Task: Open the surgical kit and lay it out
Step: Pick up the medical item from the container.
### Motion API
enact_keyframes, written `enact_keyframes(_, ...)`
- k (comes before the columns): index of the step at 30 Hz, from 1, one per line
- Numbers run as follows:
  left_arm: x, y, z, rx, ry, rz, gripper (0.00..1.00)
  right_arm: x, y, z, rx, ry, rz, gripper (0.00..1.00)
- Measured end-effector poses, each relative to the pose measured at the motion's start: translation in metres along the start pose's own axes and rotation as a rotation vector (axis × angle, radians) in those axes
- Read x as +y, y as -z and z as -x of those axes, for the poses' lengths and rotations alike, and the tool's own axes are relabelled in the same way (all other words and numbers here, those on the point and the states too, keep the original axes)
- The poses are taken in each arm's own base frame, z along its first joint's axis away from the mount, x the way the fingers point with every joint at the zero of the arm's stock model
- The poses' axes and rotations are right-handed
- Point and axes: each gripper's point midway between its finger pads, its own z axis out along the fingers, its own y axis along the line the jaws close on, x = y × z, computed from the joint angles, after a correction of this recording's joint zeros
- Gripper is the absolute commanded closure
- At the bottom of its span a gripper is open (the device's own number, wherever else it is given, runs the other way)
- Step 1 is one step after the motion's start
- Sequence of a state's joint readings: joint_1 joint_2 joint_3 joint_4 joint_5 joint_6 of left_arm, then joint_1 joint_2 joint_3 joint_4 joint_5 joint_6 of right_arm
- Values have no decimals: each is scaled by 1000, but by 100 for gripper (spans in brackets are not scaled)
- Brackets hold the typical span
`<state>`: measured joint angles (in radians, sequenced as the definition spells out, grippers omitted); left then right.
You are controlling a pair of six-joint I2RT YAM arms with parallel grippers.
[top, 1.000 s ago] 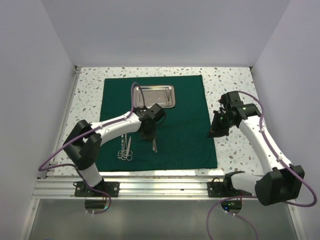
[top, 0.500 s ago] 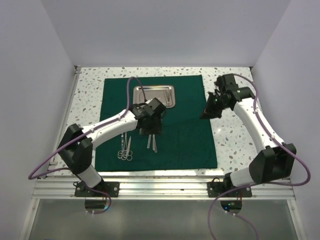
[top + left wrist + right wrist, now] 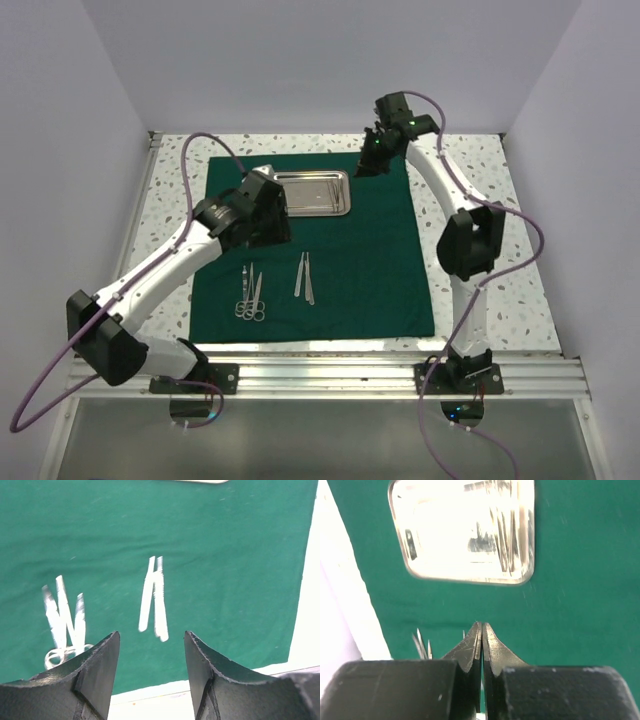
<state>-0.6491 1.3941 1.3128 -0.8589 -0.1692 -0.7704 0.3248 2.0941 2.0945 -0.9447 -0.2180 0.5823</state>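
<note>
Green cloth [image 3: 370,260] flat; left claw [image 3: 150,636] gaping, empty; right claw [image 3: 481,626] pinched closed near tray [image 3: 315,192].

Flat green cloth [image 3: 372,270] with tray [image 3: 300,197], scissors [image 3: 250,297], probably tweezers [image 3: 305,277].

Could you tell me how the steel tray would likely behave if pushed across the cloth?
The steel tray looks rigid and shallow, so it should slide rather than tip. The green cloth may bunch beneath it.
</note>
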Motion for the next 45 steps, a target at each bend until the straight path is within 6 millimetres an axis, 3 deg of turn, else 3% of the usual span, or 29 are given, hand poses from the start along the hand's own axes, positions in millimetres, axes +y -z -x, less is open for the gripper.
enact_keyframes(5, 26, 9, -14, 19, 8, 41, 43, 15, -53, 16, 1, 31, -12, 100)
enact_keyframes(7, 29, 10, -14, 19, 6, 51, 43, 17, -64, 14, 7, 39, -20, 100)
enact_keyframes(19, 48, 10, -3, -17, -47, 116, 43, -15, -123, -14, 65, 58, -167, 99)
enact_keyframes(29, 60, 11, -2, -7, -66, 152, 43, -28, -153, -32, 96, 77, -227, 95)
enact_keyframes(33, 60, 11, -2, -7, -66, 152, 44, -34, -156, -30, 84, 94, -252, 72)
enact_keyframes(36, 61, 11, -2, -7, -64, 154, 44, -37, -156, -27, 74, 108, -265, 66)
enact_keyframes(45, 64, 9, -1, -2, -66, 164, 44, -37, -157, -25, 61, 133, -272, 64)
